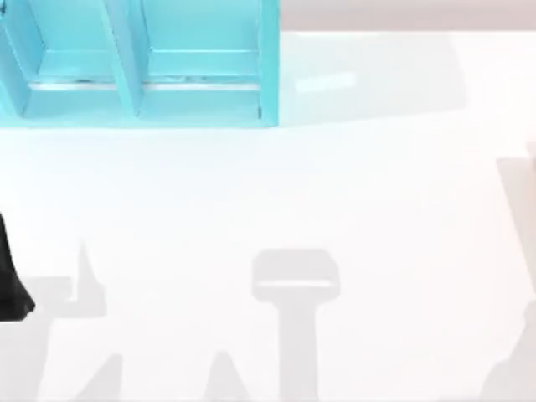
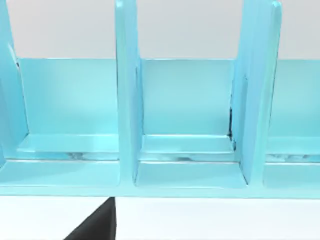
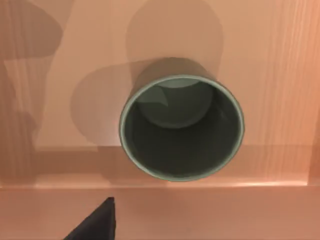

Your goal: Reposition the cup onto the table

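Cup (image 3: 181, 127) standing upright, mouth open, on a wooden ledge, seen from directly above by the right wrist camera. Not yet on white worktop (image 1: 268, 218). Right claw apparently poised overhead for descent; finger state cannot be told. Left arm parked at worktop's left edge, facing turquoise shelf (image 2: 127, 100); claw state likewise undeterminable.
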